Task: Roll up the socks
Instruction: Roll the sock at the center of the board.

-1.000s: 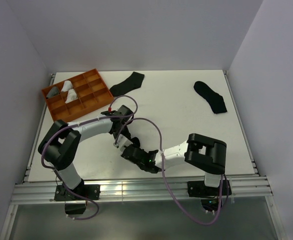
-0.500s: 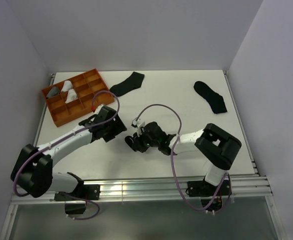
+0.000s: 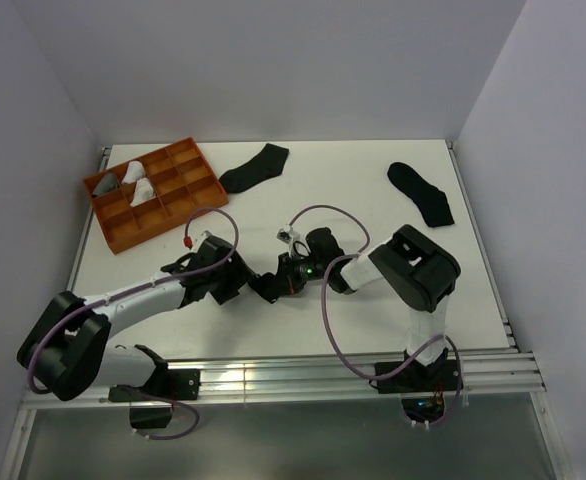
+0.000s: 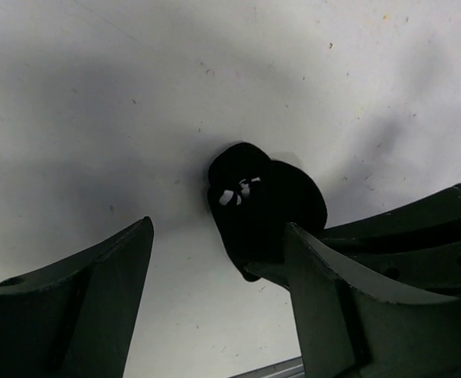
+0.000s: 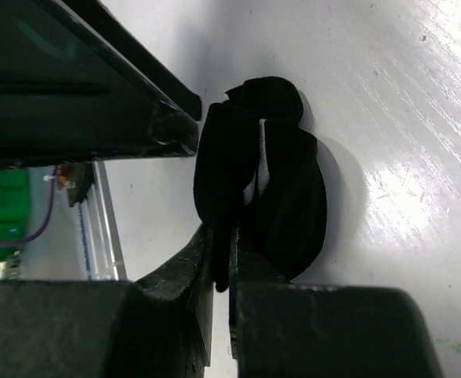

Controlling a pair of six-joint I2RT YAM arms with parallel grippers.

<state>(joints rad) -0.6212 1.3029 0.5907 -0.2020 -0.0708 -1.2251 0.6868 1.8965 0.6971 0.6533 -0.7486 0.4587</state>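
A rolled black sock [image 5: 282, 197] with a white mark lies low over the white table [image 3: 373, 240], in the front middle. My right gripper [image 5: 223, 260] is shut on a fold at the roll's edge. The same roll [image 4: 266, 201] shows in the left wrist view, just ahead of my left gripper [image 4: 219, 272], which is open with only bare table between its fingers [image 4: 105, 283]. From above, the left gripper [image 3: 241, 283] sits just left of the roll [image 3: 266, 288], with the right gripper [image 3: 279, 282] beside it. Two flat black socks [image 3: 255, 167] [image 3: 421, 193] lie at the back.
An orange divided tray [image 3: 178, 195] stands at the back left, with white and grey sock rolls [image 3: 138, 182] in its cells. Purple cables [image 3: 323, 215] loop above both arms. The table's front rail [image 3: 273, 375] runs well clear of the grippers.
My left gripper has opened and drawn back to the left of the roll. The right arm has swung round with the roll in its jaws.
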